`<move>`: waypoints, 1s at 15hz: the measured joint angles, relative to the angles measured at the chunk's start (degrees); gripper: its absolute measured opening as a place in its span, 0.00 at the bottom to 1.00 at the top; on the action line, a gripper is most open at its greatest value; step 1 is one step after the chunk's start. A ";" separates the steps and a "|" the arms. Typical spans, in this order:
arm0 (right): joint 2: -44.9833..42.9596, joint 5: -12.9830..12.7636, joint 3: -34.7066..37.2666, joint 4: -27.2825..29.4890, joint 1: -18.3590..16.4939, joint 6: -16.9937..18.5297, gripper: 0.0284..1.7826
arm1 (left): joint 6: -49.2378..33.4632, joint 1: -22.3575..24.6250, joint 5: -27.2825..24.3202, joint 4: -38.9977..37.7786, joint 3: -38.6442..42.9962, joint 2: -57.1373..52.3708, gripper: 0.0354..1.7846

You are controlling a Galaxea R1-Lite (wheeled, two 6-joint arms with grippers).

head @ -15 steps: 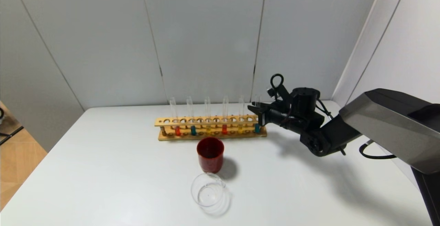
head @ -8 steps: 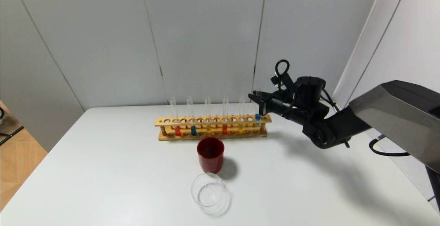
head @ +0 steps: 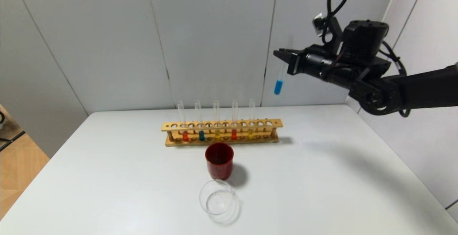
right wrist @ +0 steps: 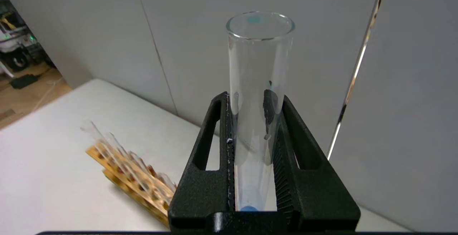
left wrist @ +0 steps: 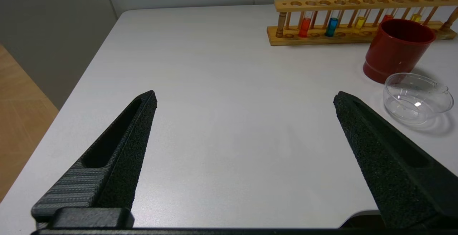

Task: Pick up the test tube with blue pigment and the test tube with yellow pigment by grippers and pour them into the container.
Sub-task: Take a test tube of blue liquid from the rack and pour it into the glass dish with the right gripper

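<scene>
The right tool [head: 282,58] is up high, well above the tabletop [head: 322,177] and past the right end of the wooden rack [head: 222,133]. Its two fingers [right wrist: 211,145] are pinched on the test tube with blue pigment [head: 278,81], gripping the glass near its upper part. The tube hangs almost upright below the tool, its blue liquid sitting at the rounded bottom, clear of the rack and everything else. In the right wrist view the open rim of the tube stands proud of the fingers, with glass pressed between the pads on both sides.

Down in the rack stand five tubes in a row: red, a second blue one, the test tube with yellow pigment [head: 217,120], another red, and another yellow. A dark red cup [head: 219,160] stands just in front of the rack, and the container [head: 218,202], a low clear glass beaker, sits nearer the front edge, close beside the cup.

The left tool [left wrist: 243,99] hovers well above the left side of the tabletop, its fingers spread wide and holding nothing, with the container off to one side of it.
</scene>
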 joint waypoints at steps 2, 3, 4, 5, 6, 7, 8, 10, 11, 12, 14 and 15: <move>-5.57 -0.07 0.06 4.22 -0.59 0.15 0.21 | 0.00 0.00 0.00 0.00 0.00 0.00 0.98; -8.59 -0.18 0.85 6.56 -0.88 0.13 0.21 | 0.00 0.00 -0.02 -0.01 0.00 0.00 0.98; -12.18 -0.33 2.77 8.83 -1.02 -0.13 0.21 | 0.00 0.00 -0.02 -0.01 0.00 0.00 0.98; -15.76 -0.41 5.71 10.39 -1.13 -0.61 0.21 | 0.00 0.00 -0.02 -0.01 0.00 0.00 0.98; -19.80 -0.44 9.96 11.39 -1.19 -1.29 0.21 | 0.00 0.00 0.01 0.00 0.00 0.00 0.98; -23.60 -0.44 14.53 12.11 -1.29 -2.26 0.21 | 0.00 0.00 0.01 0.00 0.00 0.00 0.98; -27.38 -0.44 19.21 12.74 -1.27 -3.44 0.21 | 0.00 0.00 -0.05 0.00 0.00 0.00 0.98; -34.93 -0.46 28.20 13.68 -0.99 -5.83 0.21 | 0.02 0.00 -0.02 -0.01 0.00 0.00 0.98; -38.23 -0.49 32.09 14.08 -0.78 -6.66 0.21 | 0.00 0.00 0.01 -0.01 0.00 0.00 0.98; -41.35 -0.49 35.82 14.49 -0.56 -7.49 0.21 | 0.00 0.00 0.00 -0.01 0.00 0.00 0.98; -45.68 -0.16 41.98 14.99 0.09 -9.11 0.21 | 0.02 0.00 -0.02 -0.01 0.00 0.00 0.98; -47.06 -0.05 44.85 15.03 0.55 -10.57 0.21 | 0.00 0.00 0.00 -0.01 0.00 0.00 0.98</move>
